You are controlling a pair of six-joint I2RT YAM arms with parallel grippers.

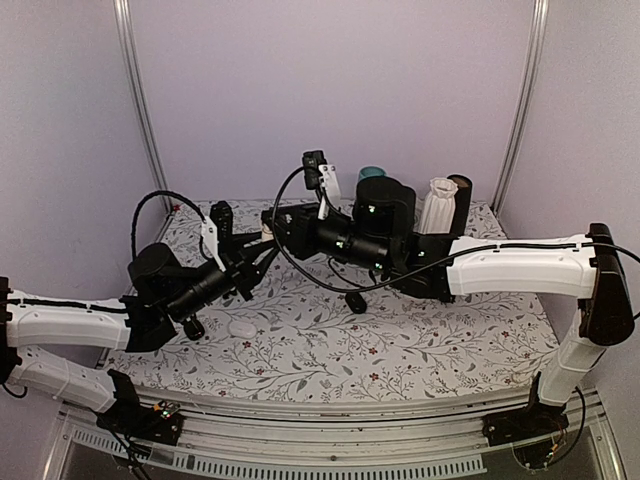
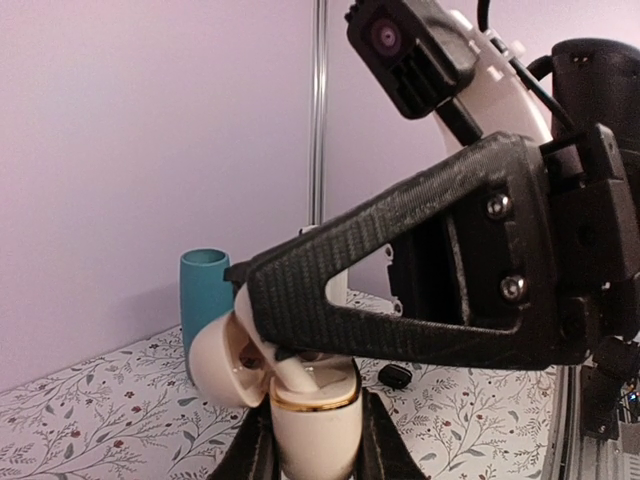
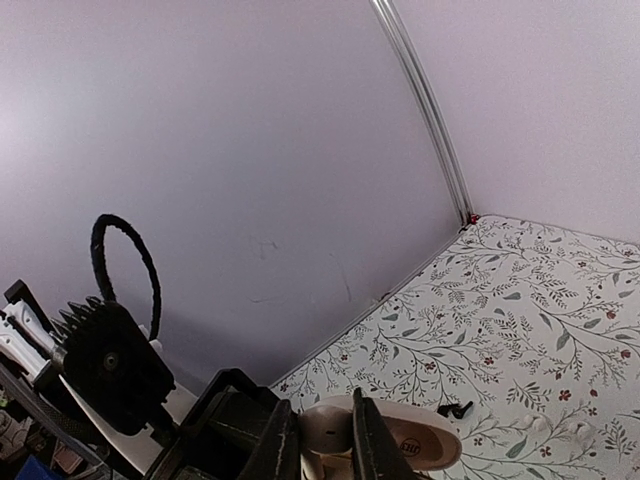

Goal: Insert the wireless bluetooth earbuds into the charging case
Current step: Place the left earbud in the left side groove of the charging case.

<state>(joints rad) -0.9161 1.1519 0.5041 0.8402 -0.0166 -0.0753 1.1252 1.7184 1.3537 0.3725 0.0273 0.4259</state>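
— Cream plastic, smooth and pebble-round, with a gold band at the rim: the case [image 2: 315, 420] sits clamped in the left tool [image 2: 315, 445], lid [image 2: 215, 360] hinged open.
— And the right tool [image 3: 322, 445]?
— Narrow, pinching what looks like a cream bud [image 2: 285, 368] right at the mouth. A small glossy black object [image 2: 395, 377] lies on the flowered worktop [image 2: 100, 420] behind.
— Risk?
— Slick, rounded shells. A tilted bud may jam or squirt from the fingers. Pushing hard could twist the case in its grip.
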